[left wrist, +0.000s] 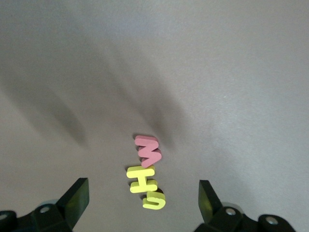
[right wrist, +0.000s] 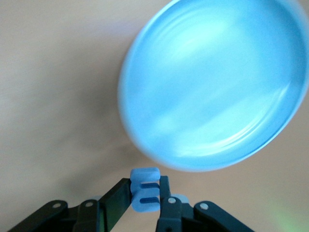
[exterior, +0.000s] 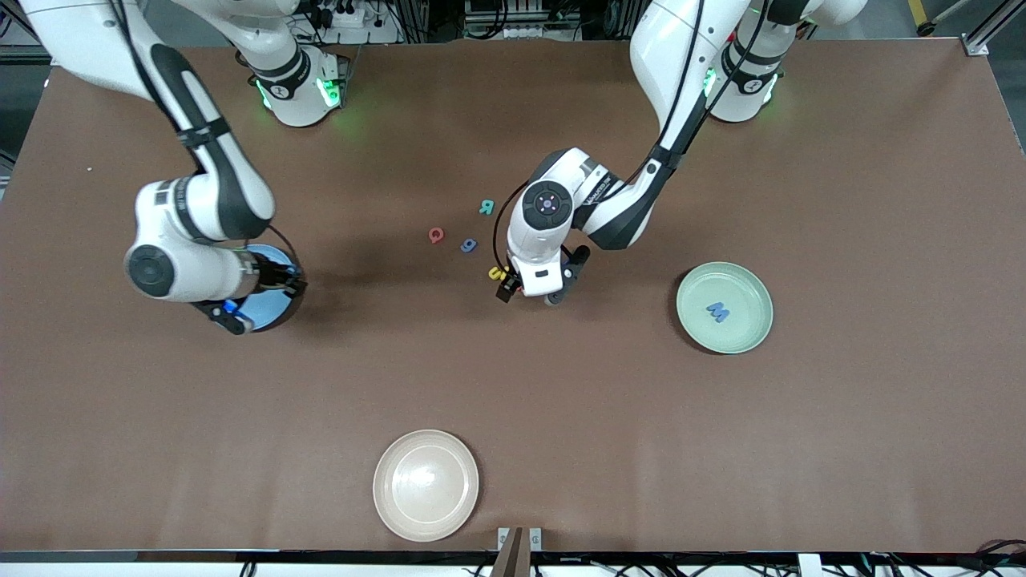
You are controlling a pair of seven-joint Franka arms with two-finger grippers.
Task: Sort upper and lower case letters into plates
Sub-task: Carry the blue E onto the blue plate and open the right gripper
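Note:
My right gripper (exterior: 234,309) is shut on a blue letter E (right wrist: 145,189) and holds it over the edge of the sky blue plate (exterior: 272,306), which takes up the upper right of the right wrist view (right wrist: 124,96). My left gripper (exterior: 531,293) is open, low over three letters in a row: a pink letter (left wrist: 148,151), a yellow H (left wrist: 141,179) and a small yellow curved letter (left wrist: 154,199). One yellow letter (exterior: 497,273) shows beside it in the front view. The pale mint plate (exterior: 741,288) holds a blue M (exterior: 717,312).
A teal letter (exterior: 486,207), a red letter (exterior: 435,235) and a blue letter (exterior: 469,245) lie mid-table, toward the right arm's end from my left gripper. A cream-beige plate (exterior: 426,485) sits near the table's front edge.

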